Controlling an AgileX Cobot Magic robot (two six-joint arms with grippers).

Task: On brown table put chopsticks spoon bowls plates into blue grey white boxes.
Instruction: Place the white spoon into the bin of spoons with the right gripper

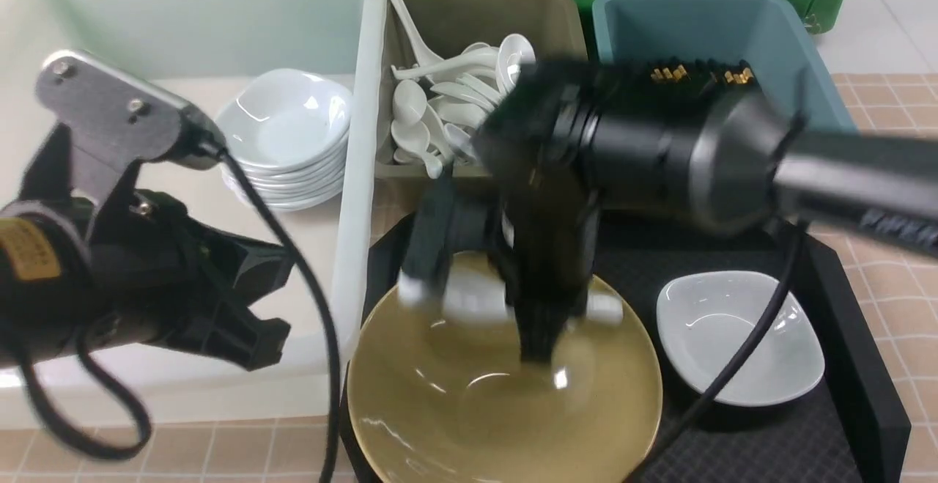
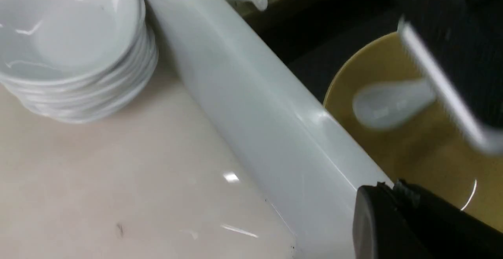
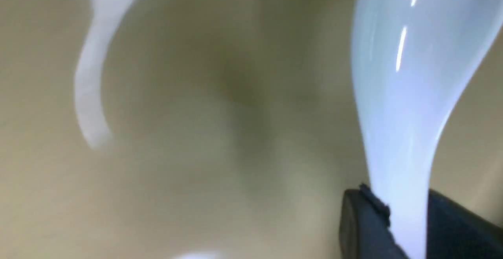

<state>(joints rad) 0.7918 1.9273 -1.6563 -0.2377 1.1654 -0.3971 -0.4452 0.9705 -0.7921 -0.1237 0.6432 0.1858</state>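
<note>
right wrist view puts the spoon (image 3: 397,94) close up: its narrow handle runs between the right fingers (image 3: 365,227), which sit closed against it from both sides with no gap showing, though blur hides how firm the hold is. the spoon broadens away from them toward the scoop, over the inner slope of the yellow bowl (image 1: 440,410), which stands on the black tray (image 1: 806,439) on the bench (image 1: 894,102). in the left wrist view the long axis lies across the bowl, scoop end toward the wall of the white tub (image 1: 359,175) on the robot's left, handle end under the right arm. whether the hollow faces up is too smeared to tell. glazed ceramic like this should be light and rigid but slick and easily chipped. the narrow handle looks the sensible place to pinch, squarely across its width, though a hold far from the scoop may let the heavier end swing down. the left fingers (image 1: 249,336) are together, holding nothing, above the tub near the stacked plates (image 1: 286,124). other spoons (image 1: 440,102) lie heaped in the grey box (image 1: 557,21).
</note>
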